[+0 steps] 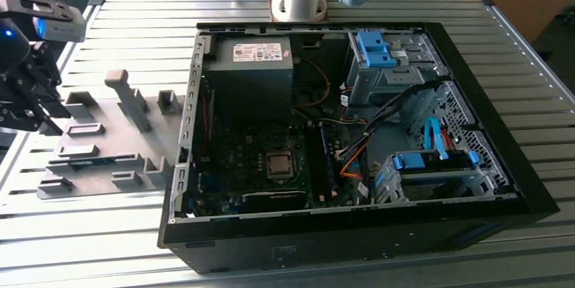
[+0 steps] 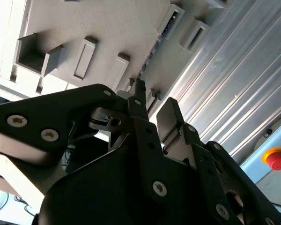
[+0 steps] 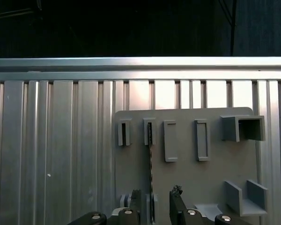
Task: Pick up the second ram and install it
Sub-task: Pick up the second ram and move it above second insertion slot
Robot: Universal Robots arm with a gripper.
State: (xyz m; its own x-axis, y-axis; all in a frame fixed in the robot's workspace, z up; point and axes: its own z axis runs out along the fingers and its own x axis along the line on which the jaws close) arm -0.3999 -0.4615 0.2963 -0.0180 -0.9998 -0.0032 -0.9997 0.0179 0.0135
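The second ram (image 3: 150, 168) stands on its thin edge in a holder of the grey fixture plate (image 3: 210, 173). In the exterior view the ram (image 1: 94, 161) is a bluish strip near the plate's front. My gripper (image 3: 154, 206) hangs above the plate, open, with its two fingers on either side of the stick's near end as seen from the wrist. Whether they touch it I cannot tell. In the second wrist view the gripper (image 2: 155, 110) has a clear gap between its fingers, and the ram (image 2: 154, 47) lies beyond them. The gripper (image 1: 47, 118) is at the exterior view's far left.
The open black computer case (image 1: 503, 187) lies on the ribbed metal table (image 1: 108, 234) at the exterior view's right of the plate. Its motherboard carries a square processor (image 1: 280, 164) and long black slot rails (image 1: 324, 160). Raised grey blocks (image 1: 126, 96) stand on the plate. A red button (image 2: 277, 159) sits nearby.
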